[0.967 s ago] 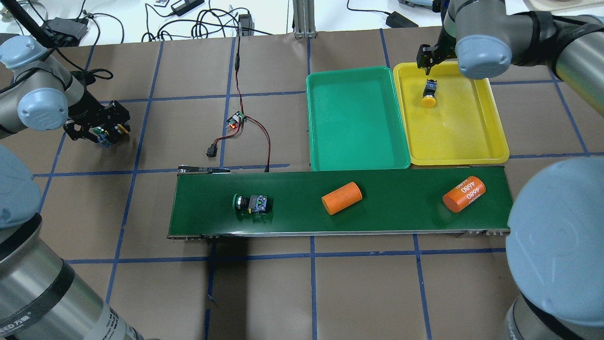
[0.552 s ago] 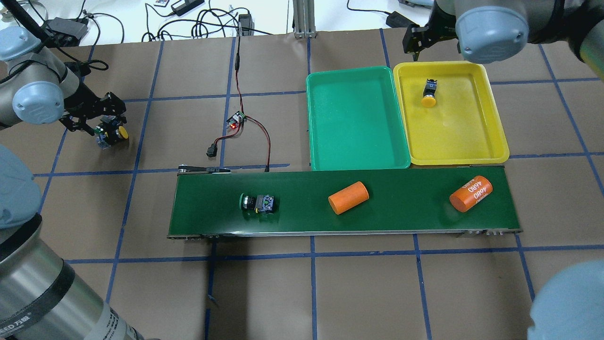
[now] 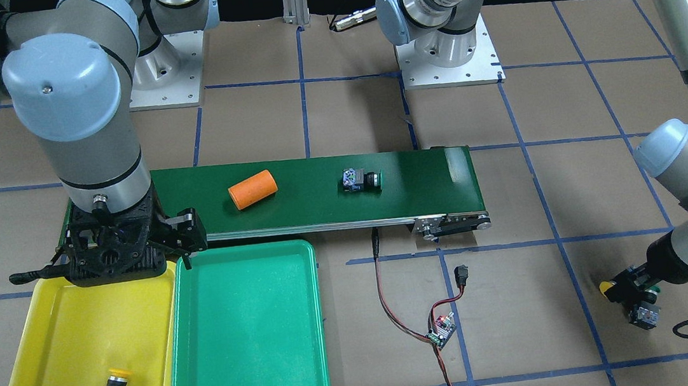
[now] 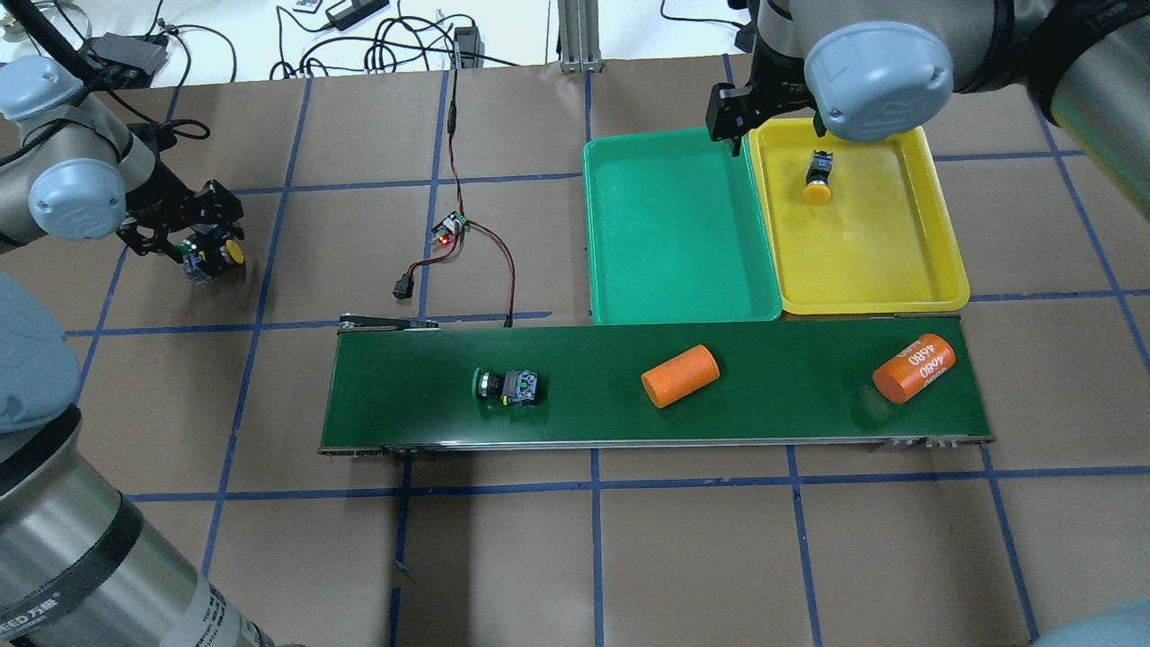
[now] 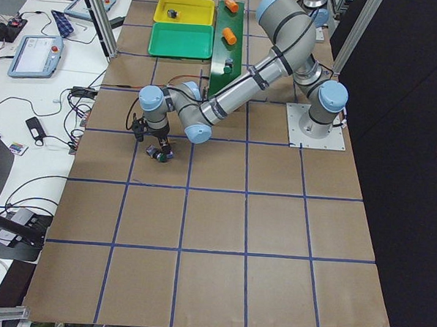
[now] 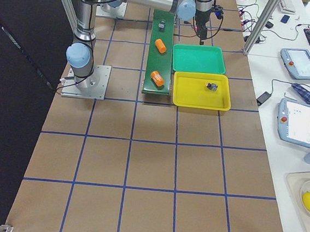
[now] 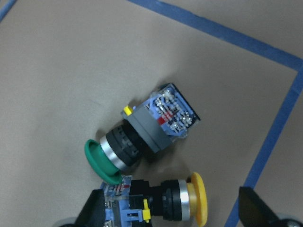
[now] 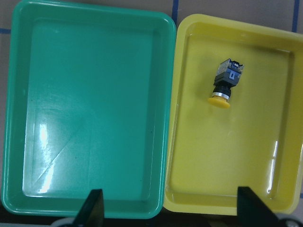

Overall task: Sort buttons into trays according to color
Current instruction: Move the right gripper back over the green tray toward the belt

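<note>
One yellow button (image 4: 817, 175) lies on its side in the yellow tray (image 4: 934, 234), which sits next to the green tray (image 4: 674, 243). A green button (image 4: 506, 387) rides the conveyor belt (image 4: 764, 422), further toward the trays than a moment ago, as are both orange cylinders (image 4: 680, 376) (image 4: 914, 367). On the table (image 4: 701, 557), the second yellow button (image 7: 161, 205) lies ungripped between the fingers of the low-reaching left tool (image 7: 173, 217), which are spread apart. The second green button (image 7: 142, 137) is just beyond it. The right tool (image 4: 728, 126), fingers apart and empty, has shifted from the yellow tray's far edge toward the trays' seam.

Two orange cylinders (image 4: 680, 376) lie on the conveyor belt (image 4: 584, 400).
</note>
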